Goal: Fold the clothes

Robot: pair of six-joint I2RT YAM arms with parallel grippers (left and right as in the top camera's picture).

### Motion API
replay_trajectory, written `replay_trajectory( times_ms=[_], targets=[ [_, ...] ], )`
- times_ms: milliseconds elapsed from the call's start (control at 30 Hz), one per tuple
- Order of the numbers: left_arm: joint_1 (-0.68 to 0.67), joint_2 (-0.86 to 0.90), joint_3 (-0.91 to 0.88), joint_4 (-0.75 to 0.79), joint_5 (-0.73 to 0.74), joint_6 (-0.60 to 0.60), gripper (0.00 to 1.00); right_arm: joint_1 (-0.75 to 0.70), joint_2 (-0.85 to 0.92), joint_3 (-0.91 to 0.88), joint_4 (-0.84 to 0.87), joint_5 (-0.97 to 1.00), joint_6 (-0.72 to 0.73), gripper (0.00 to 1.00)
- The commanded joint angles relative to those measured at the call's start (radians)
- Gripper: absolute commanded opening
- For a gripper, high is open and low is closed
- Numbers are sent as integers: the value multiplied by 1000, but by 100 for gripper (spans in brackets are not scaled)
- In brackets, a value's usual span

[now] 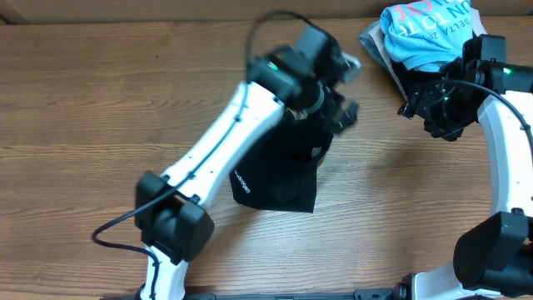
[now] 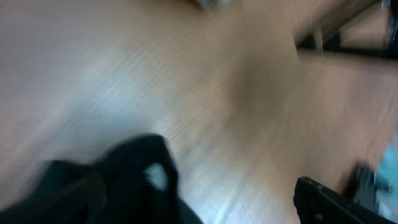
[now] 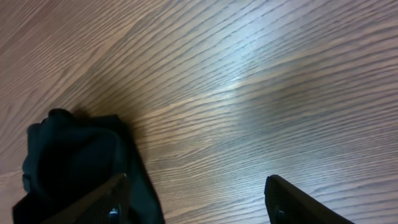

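Looks to me like the black garment (image 1: 279, 179) is the piece being worked on right now. It's lying in a rough, half-folded shape in the middle of the bench (image 1: 100, 100), and its top end is running under the left arm. The left hand (image 1: 340, 87) is hovering just past that top edge. Honestly I can't tell if that hand is open or pinching anything. The overhead is smearing it, and the left wrist view is pure motion blur, showing just one finger (image 2: 336, 202) bottom right and a lump of black fabric bottom left.

The right hand (image 1: 426, 102) is sitting over by the pile at the far right. That pile is a light blue T-shirt (image 1: 429, 37) with pink lettering bunched on top of a grey garment (image 1: 373, 40). This hand is partly open, with nothing but bare wood between its fingers (image 3: 298, 202).

My guess is the fold is only partly done, since the shape is looking lumpy and not square. The next move is probably calling for a clean pinch on a free edge or corner, then carrying it across and laying it flat.

On views, only the overhead is giving the layout, meaning the pile and both arms. Only the right wrist is showing that open gap, plus some dark cloth (image 3: 68, 155) well below one finger. I can't say which garment that is.
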Motion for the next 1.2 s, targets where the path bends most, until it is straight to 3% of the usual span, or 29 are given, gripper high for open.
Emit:
replay_trajectory(
  times_ms=[0,167,367,633,833,1100,1167],
  targets=[
    [128,-8,137,-44,10,-34,100,26,-25,22,4,-66,3,73],
    [266,-8,245,-106,10,-33,100,163,-25,22,19,-79,3,72],
    [390,-8,244,-156,8,-31,100,421,-15,5,48,-8,-19,75],
    [461,-8,244,-213,-37,2,100,676,-10,-90,146,47,-62,80],
    [464,-8,244,-220,-51,17,100,736,-9,-182,279,68,-140,80],
    [461,-8,244,-220,-51,24,99,739,-1,-293,402,-2,-245,68],
    [461,-8,244,-218,-51,24,100,739,0,-324,448,10,-244,60]
  ],
)
